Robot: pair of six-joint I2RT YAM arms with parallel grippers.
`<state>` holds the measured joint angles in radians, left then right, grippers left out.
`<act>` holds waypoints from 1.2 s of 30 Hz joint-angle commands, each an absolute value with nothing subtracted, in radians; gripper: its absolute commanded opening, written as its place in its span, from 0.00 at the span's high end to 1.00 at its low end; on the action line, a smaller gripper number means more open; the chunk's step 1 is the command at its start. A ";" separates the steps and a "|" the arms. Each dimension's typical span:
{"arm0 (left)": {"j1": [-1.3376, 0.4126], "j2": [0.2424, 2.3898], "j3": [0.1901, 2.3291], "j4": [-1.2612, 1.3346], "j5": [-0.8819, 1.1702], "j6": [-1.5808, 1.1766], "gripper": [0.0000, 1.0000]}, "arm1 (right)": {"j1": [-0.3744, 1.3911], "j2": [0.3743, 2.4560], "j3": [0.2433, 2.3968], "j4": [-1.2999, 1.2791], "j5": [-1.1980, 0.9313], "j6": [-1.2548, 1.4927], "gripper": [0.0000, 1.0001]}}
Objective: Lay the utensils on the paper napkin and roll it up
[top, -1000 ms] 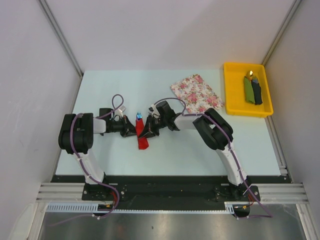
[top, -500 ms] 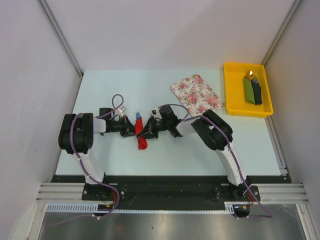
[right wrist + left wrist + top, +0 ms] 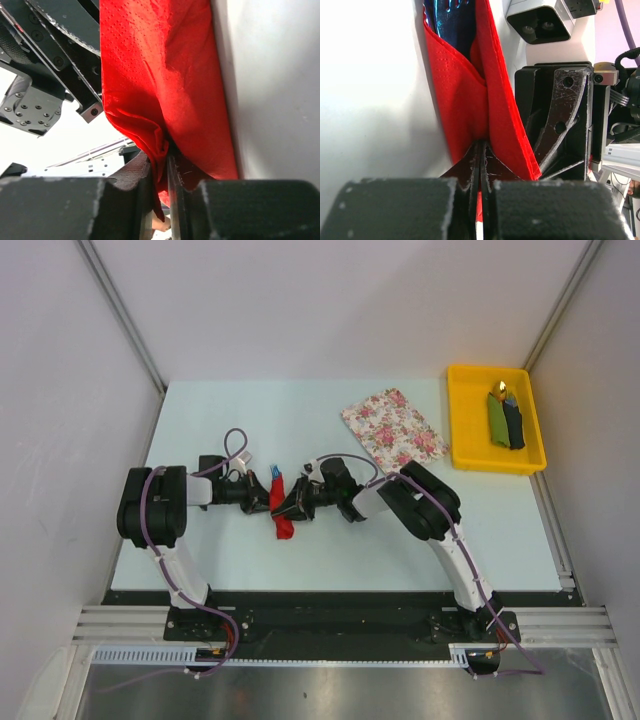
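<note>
The red paper napkin [image 3: 283,510] lies folded into a narrow strip on the table between my two grippers. A blue utensil tip [image 3: 276,471] sticks out of its far end; in the left wrist view the dark blue utensil [image 3: 451,20] sits inside the napkin's [image 3: 465,95] fold. My left gripper [image 3: 262,496] is shut on the napkin's left edge. My right gripper [image 3: 291,504] is shut on the napkin's [image 3: 160,80] right edge. The pink-purple utensil is hidden.
A floral-print cloth [image 3: 393,427] lies at the back right. A yellow tray [image 3: 470,430] at the far right holds a green roll and a dark roll [image 3: 505,420]. The table's walls stand close at left and right.
My right gripper has barely moved. The napkin is about as wide as before. The left gripper has stayed put.
</note>
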<state>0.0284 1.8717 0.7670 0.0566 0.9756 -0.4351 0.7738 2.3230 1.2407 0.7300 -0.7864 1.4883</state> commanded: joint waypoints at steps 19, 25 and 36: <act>0.063 1.672 0.787 -0.014 0.907 -0.367 1.00 | 0.736 2.355 1.256 0.405 -0.715 1.295 0.75; 0.094 1.629 0.833 -0.086 0.899 -0.335 0.96 | 0.741 2.352 1.307 0.360 -0.699 1.262 0.74; 0.037 1.666 0.930 -0.221 0.851 -0.236 0.78 | 0.753 2.367 1.357 0.353 -0.703 1.275 0.65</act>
